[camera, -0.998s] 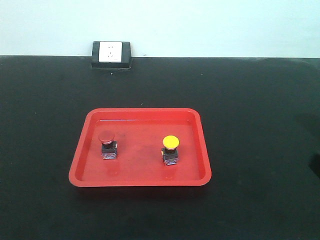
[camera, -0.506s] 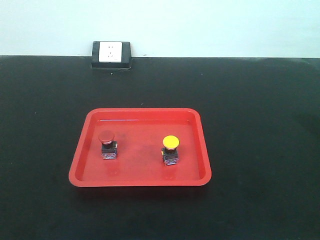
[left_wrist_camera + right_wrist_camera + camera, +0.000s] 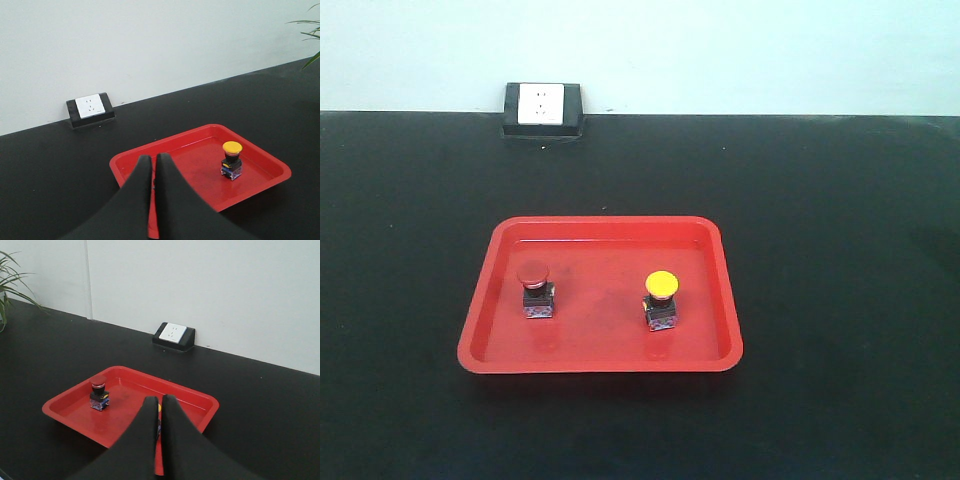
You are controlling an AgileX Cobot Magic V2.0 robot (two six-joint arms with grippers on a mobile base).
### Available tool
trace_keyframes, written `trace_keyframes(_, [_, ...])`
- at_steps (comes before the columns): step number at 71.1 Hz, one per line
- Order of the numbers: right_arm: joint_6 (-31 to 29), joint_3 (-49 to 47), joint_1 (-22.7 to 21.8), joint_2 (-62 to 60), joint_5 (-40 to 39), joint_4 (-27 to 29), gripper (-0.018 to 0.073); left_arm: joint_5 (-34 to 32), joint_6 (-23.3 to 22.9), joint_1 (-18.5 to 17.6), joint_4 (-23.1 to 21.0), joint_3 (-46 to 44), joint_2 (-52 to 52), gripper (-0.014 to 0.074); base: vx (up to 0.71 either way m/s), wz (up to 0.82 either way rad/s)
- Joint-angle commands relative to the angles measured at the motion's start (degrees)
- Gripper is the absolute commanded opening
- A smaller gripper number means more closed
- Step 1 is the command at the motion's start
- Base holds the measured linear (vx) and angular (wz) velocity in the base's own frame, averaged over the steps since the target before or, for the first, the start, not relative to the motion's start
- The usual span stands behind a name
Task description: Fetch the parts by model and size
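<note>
- Front view: red tray [image 3: 500, 262] sits mid-bench [image 3: 840, 300], two push-buttons standing upright inside it, well apart from each other
- red-capped button [image 3: 533, 290] in the tray's left half, yellow-capped button [image 3: 661, 300] in the right half, each on a dark blocky base, neither touching the tray wall
- white wall socket [image 3: 541, 106] in a black housing at the bench's back edge, well away from the tray
- compared with the front shots from a second and half a second back: nothing has shifted, tray and both buttons in the same spots, but a dark gripper tip at the right edge in the earliest one is gone now
- left wrist view: left hand [image 3: 152, 160] fingers pressed together, nothing between them, held level short of the tray, pointing toward it; yellow button visible past it, red one hidden behind the fingers
- right wrist view: right hand [image 3: 160, 402] also pressed together and empty, held level short of the tray; red button clear to its left, yellow one mostly hidden behind the fingers
- green plant leaves [image 3: 10, 275] at frame edge, not relevant
- judgement: no change in the tray means both parts already lie in the tray and no grasp is under way; looks like either the very start or the settled end of the fetch, can't tell which from these shots
- if another pick is due, a hand would need to spread first
</note>
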Motion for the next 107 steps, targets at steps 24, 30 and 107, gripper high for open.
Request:
trace_keyframes(24, [-0.22, -1.38, -0.01, 0.62, -3.66, 0.11, -0.001, -3.97, -0.1, -0.33, -0.58, -1.0, 0.98, -0.0008, 0.0, 0.0])
trace_keyframes(30, [-0.22, -1.38, -0.01, 0.62, -3.66, 0.11, -0.001, -3.97, -0.1, -0.33, -0.58, -1.0, 0.98, -0.0008, 0.0, 0.0])
trace_keyframes(107, [-0.22, -1.38, -0.01, 0.69, -3.72, 0.11, -0.001, -39.52, -7.49, 22.8, 2.15, 32.05, -7.67, -0.0006, 0.0, 0.0])
